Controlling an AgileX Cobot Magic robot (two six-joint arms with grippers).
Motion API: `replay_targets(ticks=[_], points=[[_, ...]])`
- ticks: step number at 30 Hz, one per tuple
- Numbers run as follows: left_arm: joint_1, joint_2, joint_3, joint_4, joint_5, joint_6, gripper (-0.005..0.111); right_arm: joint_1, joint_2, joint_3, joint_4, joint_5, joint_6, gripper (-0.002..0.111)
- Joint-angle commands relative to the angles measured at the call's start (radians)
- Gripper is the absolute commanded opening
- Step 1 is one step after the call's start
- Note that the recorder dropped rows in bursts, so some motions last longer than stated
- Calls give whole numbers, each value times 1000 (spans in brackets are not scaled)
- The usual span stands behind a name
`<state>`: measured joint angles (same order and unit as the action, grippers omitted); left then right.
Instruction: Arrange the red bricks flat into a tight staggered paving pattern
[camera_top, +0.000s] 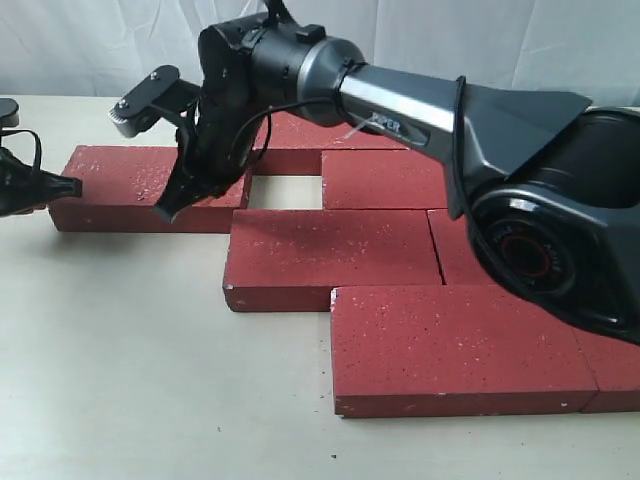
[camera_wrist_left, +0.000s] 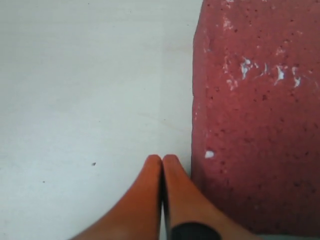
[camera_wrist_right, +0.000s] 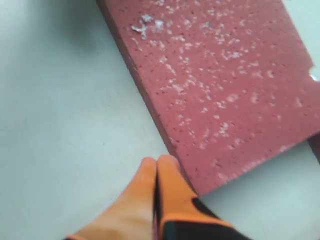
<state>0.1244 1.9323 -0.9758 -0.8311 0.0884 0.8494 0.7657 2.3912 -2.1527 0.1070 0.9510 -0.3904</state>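
Several red bricks lie flat in staggered rows on the table: one in the middle (camera_top: 330, 255), one at the front (camera_top: 460, 345), one behind (camera_top: 385, 178). The leftmost red brick (camera_top: 150, 185) lies apart, with a bare gap (camera_top: 287, 191) to its right. My left gripper (camera_top: 72, 186) is shut, its tips (camera_wrist_left: 161, 159) against this brick's left end (camera_wrist_left: 255, 115). My right gripper (camera_top: 167, 210) is shut too, its tips (camera_wrist_right: 157, 161) in the air above the same brick's long near edge (camera_wrist_right: 225, 85). Neither holds anything.
The right arm's big body (camera_top: 540, 200) reaches across and hides bricks at the right and back. A white curtain (camera_top: 100, 40) closes the back. Bare table (camera_top: 130, 360) spreads at the front left.
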Motion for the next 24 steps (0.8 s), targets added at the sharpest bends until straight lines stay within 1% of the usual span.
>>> replay_targets(ticks=[1,4,6,8,13,17,19,22,24], points=[[-5,-1,-4,-13,-42,-1,0,-57,-44,12,-18,60,52,-1],[-5,-1,-4,-13,-99,-5,0,-79,-91,96,-18,33,54,-1],[-5,-1,-4,-32,-137,-10,0,-88,-141,195,-28,-28,56,-1],[-7,-1,-9,-30,-145,-10,0,-97,-201,303,-37,-109,56,-1],[-7,-1,-49,-16,-123,-10,0,-130,-357,587,-48,-235,56,-1],[-7,-1,-67,-7,-58,-10,0,-156,-503,805,-56,-343,54,-1],[-7,-1,-70,-8,-56,-10,0,-160,-572,905,-64,-404,44,-1],[-7,-1,-79,-13,-51,-10,0,-162,-648,980,-151,-483,26,-1],[-7,4,-89,-13,-12,-10,0,-167,-679,990,-137,-468,26,-1]])
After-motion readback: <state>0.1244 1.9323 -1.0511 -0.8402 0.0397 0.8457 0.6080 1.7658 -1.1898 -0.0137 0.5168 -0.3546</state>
